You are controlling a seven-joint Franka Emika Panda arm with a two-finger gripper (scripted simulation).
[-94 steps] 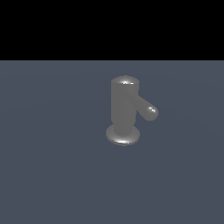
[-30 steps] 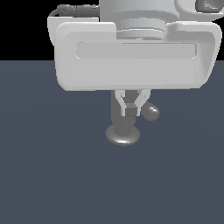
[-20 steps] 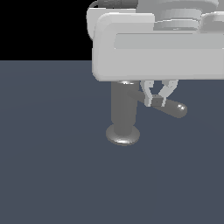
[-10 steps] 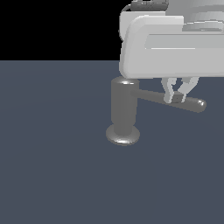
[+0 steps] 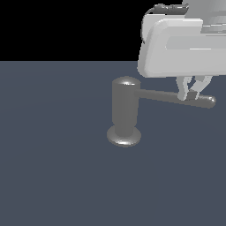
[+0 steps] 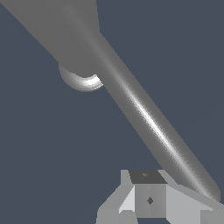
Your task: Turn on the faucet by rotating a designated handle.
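The faucet (image 5: 125, 110) is a grey glossy upright cylinder with a domed top on a round base disc (image 5: 124, 136). Its handle (image 5: 163, 97), a slim grey rod with a rounded tip, sticks out to the exterior view's right. My gripper (image 5: 192, 94) hangs from the large white hand and sits against the handle near its tip, with the fingers closed together rather than around the rod. In the wrist view the handle (image 6: 148, 122) runs diagonally from the cylinder (image 6: 65, 30) past my fingertips (image 6: 148, 192), touching them on one side.
The faucet stands on a flat dark blue-grey floor (image 5: 57, 176). The white gripper body (image 5: 185, 44) fills the upper part of the exterior view's right and hides what is behind it.
The gripper has moved to the exterior view's right, staying against the handle. The handle has swung with it, from pointing forward-right to pointing almost straight right.
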